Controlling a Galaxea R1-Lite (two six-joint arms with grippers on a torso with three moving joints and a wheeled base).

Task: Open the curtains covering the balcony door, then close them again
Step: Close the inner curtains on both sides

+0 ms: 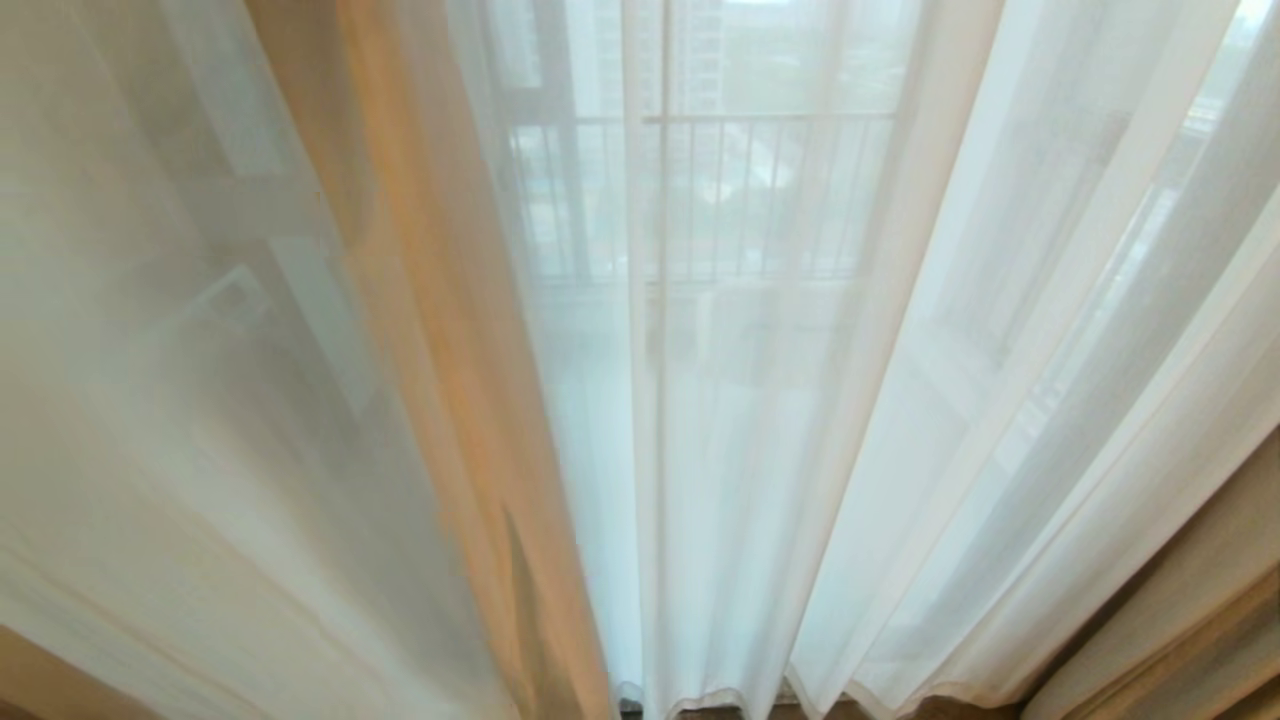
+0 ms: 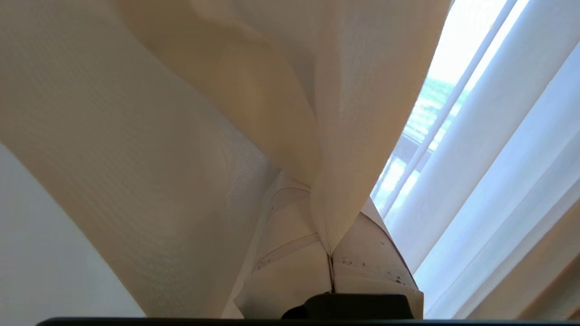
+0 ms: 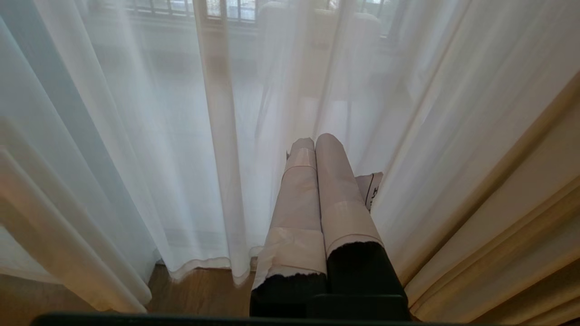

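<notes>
The sheer white curtains (image 1: pixel 950 400) hang shut in long folds across the whole head view. One panel (image 1: pixel 200 420) is drawn up close on the left. The balcony door is hidden behind them, apart from dim shapes. Neither gripper shows in the head view. In the left wrist view my left gripper (image 2: pixel 326 213), its fingers (image 2: pixel 290 262) wrapped in pale tape, is shut on a fold of the curtains (image 2: pixel 344 136) that rises from between them. In the right wrist view my right gripper (image 3: pixel 316 141) is shut with nothing in it, pointing at the curtains (image 3: pixel 158 136) low near their hem.
Thick tan drapes (image 1: pixel 1180 620) hang at the right edge, beside my right gripper (image 3: pixel 521 226). Wooden floor (image 3: pixel 199 290) shows under the hem. A balcony railing (image 1: pixel 770 118) and buildings show faintly through the fabric.
</notes>
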